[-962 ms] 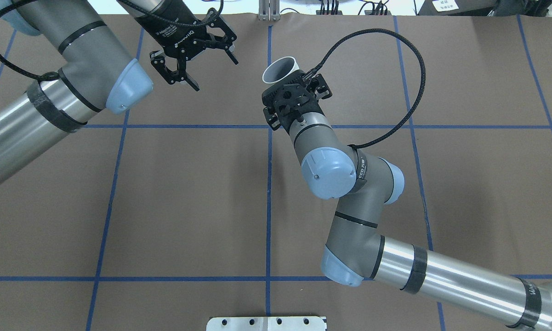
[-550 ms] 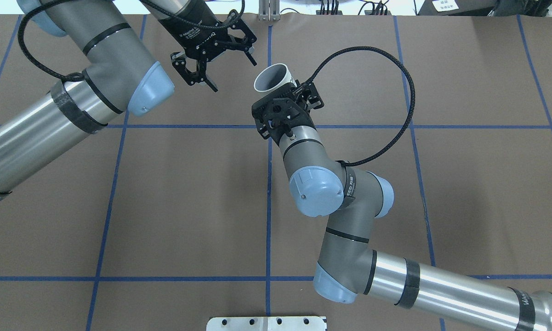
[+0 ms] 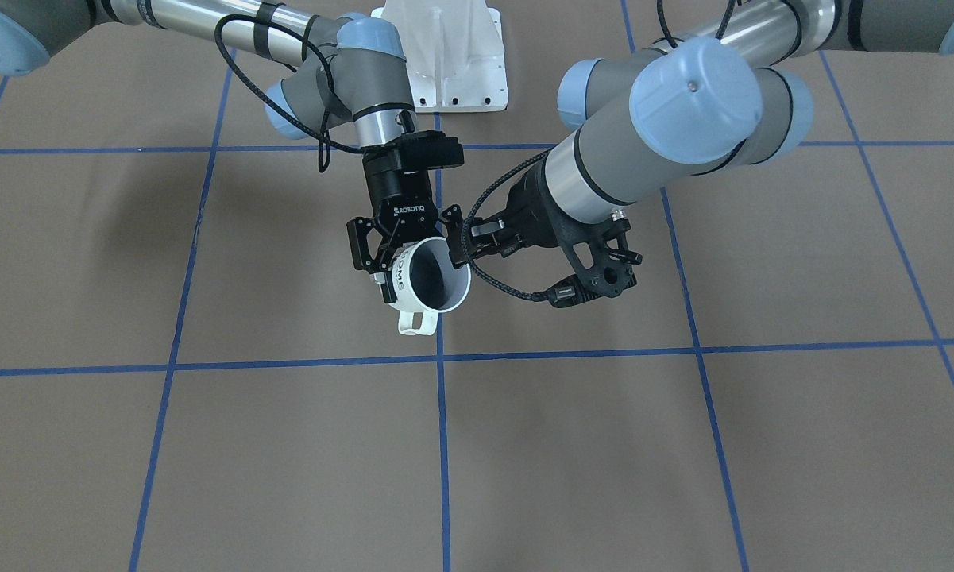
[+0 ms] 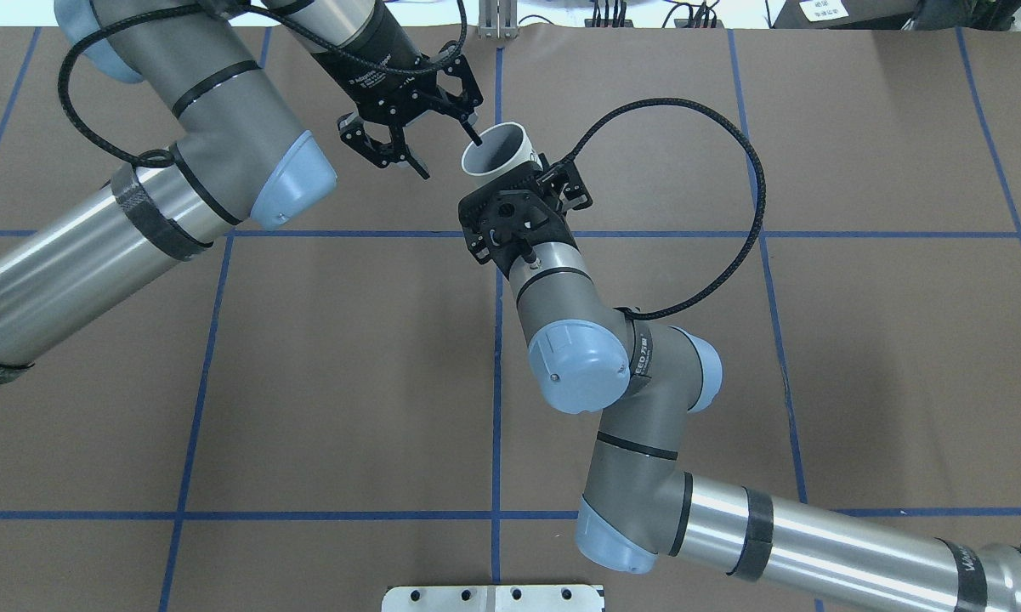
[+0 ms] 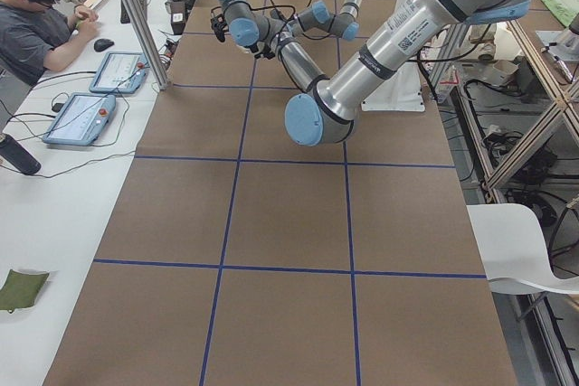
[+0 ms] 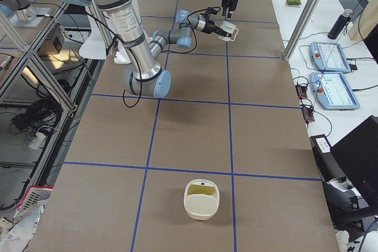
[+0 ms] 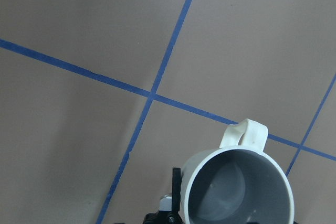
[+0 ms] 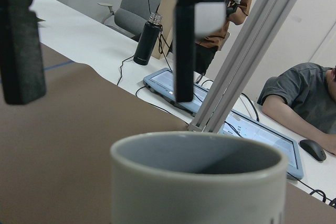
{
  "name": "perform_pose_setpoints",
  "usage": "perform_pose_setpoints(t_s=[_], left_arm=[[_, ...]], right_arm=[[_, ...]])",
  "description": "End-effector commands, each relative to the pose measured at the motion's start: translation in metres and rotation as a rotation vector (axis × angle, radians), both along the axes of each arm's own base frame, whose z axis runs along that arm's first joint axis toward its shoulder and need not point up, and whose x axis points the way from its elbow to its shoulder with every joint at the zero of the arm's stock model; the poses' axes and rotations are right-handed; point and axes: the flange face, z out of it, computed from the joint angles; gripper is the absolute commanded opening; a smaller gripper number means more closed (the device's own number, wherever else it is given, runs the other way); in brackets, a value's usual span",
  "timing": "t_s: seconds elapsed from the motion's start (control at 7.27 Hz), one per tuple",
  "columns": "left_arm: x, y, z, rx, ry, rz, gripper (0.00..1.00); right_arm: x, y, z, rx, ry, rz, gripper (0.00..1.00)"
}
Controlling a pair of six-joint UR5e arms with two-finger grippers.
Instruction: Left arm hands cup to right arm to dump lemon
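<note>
The white ceramic loop-handled "HOME" mug (image 3: 429, 278), likely stiff, slick and chippable, sits clamped by its wall in the right tool (image 3: 403, 250), rim just beside the spread-open left tool (image 4: 442, 149), so any new hold belongs firmly on the wall.

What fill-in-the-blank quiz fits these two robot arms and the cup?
The hand gripping the cup is the robot's ___ one. The left hand, close to the cup's rim, is ___. Seen from the left wrist camera, the cup's grey inside looks ___. The tape lines on the table are ___.
Missing words: right; open; empty; blue.
</note>
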Motion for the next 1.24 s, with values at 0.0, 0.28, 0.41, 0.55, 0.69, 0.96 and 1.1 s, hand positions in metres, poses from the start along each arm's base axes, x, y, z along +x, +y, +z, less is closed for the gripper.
perform_pose_setpoints(t_s=[0.0,0.28,0.41,0.55,0.69,0.96,1.1], left_arm=[[0.005,0.002,0.002,-0.002,-0.002,0.007,0.55],[0.01,-0.002,0.008,0.009,0.007,0.009,0.52],[0.013,-0.006,0.013,0.014,0.01,0.007,0.52],[0.014,-0.007,0.015,0.014,0.01,0.007,0.51],[0.014,-0.007,0.015,0.014,0.011,0.009,0.49],[0.018,-0.005,0.015,0.015,0.012,0.015,0.45],[0.018,-0.004,0.015,0.015,0.012,0.016,0.42]], right_arm=[[0.0,0.001,0.0,0.004,-0.002,0.014,0.28],[-0.001,0.006,-0.003,0.006,-0.009,0.01,0.28],[-0.003,0.011,-0.002,0.009,-0.007,0.014,0.29],[-0.006,0.016,-0.002,0.013,-0.005,0.018,0.29],[-0.005,0.017,-0.004,0.015,-0.009,0.018,0.29],[-0.005,0.017,-0.005,0.016,-0.011,0.018,0.29],[-0.006,0.018,-0.005,0.016,-0.011,0.016,0.29]])
